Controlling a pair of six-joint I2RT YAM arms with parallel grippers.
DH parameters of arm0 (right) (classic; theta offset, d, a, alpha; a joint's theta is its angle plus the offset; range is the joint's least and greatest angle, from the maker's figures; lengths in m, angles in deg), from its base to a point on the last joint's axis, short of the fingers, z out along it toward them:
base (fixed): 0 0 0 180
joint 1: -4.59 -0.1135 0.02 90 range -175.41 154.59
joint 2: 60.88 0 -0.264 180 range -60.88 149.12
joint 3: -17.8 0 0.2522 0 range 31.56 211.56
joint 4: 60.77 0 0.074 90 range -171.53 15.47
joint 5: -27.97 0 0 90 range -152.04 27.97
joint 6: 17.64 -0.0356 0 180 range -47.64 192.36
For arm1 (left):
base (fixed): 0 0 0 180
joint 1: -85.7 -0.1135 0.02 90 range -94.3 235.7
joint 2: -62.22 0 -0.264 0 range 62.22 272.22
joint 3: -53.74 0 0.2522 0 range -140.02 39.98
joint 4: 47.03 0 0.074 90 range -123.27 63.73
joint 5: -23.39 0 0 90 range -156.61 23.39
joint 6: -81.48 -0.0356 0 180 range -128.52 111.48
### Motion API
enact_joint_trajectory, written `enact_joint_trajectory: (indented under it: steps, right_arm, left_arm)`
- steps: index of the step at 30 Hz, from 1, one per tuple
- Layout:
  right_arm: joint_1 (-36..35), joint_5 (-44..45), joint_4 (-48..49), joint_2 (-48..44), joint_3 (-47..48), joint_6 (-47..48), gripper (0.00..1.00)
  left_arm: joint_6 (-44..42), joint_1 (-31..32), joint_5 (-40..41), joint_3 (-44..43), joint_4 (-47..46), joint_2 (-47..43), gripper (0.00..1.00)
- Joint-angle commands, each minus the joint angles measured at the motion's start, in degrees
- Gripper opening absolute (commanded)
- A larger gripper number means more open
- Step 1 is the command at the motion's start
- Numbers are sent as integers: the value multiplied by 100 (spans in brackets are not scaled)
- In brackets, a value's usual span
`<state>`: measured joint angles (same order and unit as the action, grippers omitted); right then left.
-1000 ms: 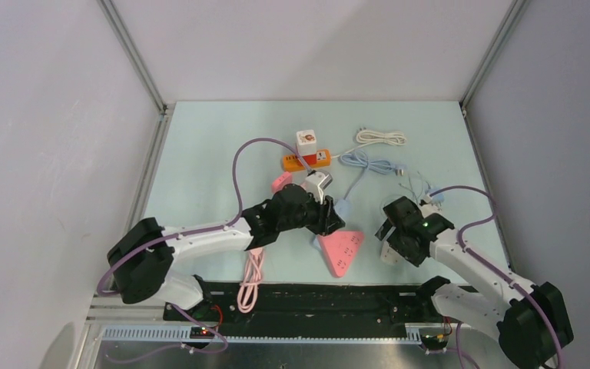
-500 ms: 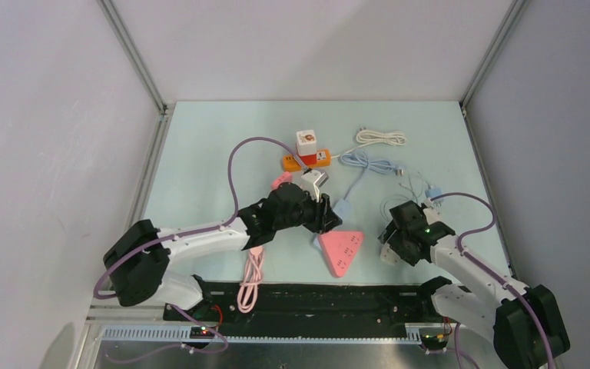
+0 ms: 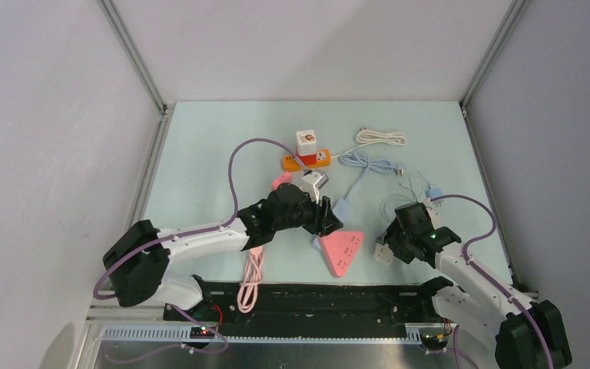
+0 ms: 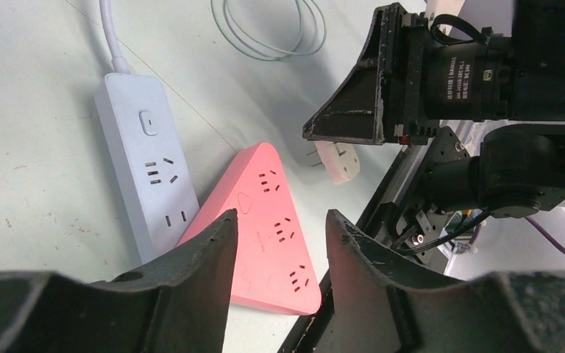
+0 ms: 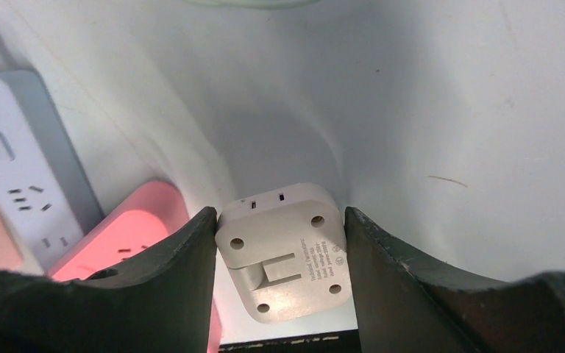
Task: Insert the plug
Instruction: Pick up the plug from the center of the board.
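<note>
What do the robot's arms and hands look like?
The left arm and right arm are white tubes with chunky black joints. A purple cable loops along each. The left hand and right hand are black, with two thick pointed fingers. A green light glows on the right arm.

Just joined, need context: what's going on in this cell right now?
The right gripper has its jaws on either side of a white square plug adapter, apparently touching both sides. The left gripper hovers, jaws open and empty, close to a pink triangular power strip. Nothing is plugged into that strip yet.
</note>
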<state>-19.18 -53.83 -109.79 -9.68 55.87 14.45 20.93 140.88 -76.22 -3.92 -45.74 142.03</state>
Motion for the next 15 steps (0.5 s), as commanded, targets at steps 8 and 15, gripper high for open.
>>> enact_joint_trajectory:
  steps: [8, 15]
  right_arm:
    - [397, -2414, 1267, -667, 520, 525, 44]
    - [435, -3784, 2523, -817, 822, 863, 44]
  left_arm:
    - [312, -96, -700, -48, -151, -459, 68]
    - [884, -342, -1588, -153, -297, -690, 76]
